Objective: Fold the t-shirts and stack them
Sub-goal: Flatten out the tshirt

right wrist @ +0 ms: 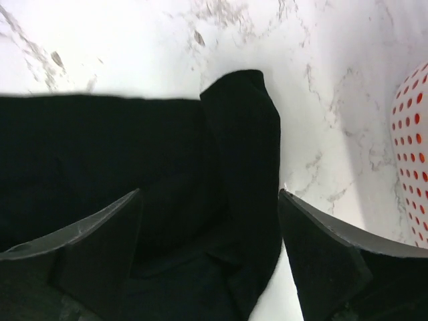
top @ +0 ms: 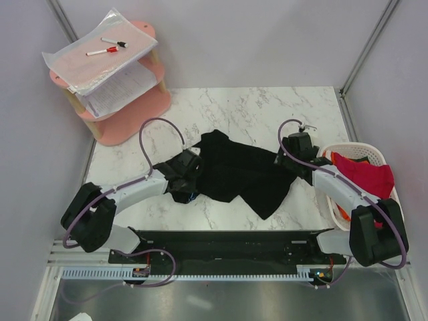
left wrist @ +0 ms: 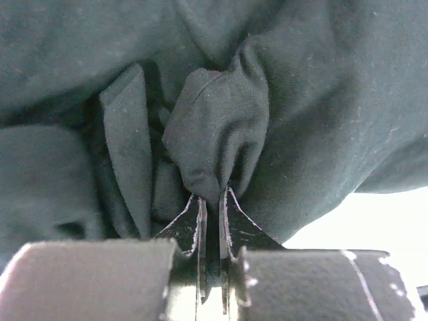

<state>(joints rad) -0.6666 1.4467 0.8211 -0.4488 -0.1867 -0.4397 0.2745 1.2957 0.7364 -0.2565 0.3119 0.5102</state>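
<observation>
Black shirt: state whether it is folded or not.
Not folded. The black shirt lies rumpled and irregular on the table, one bunch pinched in the shut left jaws.

worktop [top: 254,107]: white marble, grey veins | far-left corner: pink three-tier shelf [top: 137,114] | top tier: papers in clear sleeve [top: 80,63], red-capped marker [top: 101,51] and black-capped marker [top: 114,43] lying on it | middle tier: what looks like printed sheets [top: 120,90] | right edge: white perforated plastic basket [top: 348,148]

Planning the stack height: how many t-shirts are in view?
3: the black t-shirt on the table, the red t-shirt atop the basket, an orange t-shirt peeking beneath it. Others may lie hidden in the basket.
</observation>
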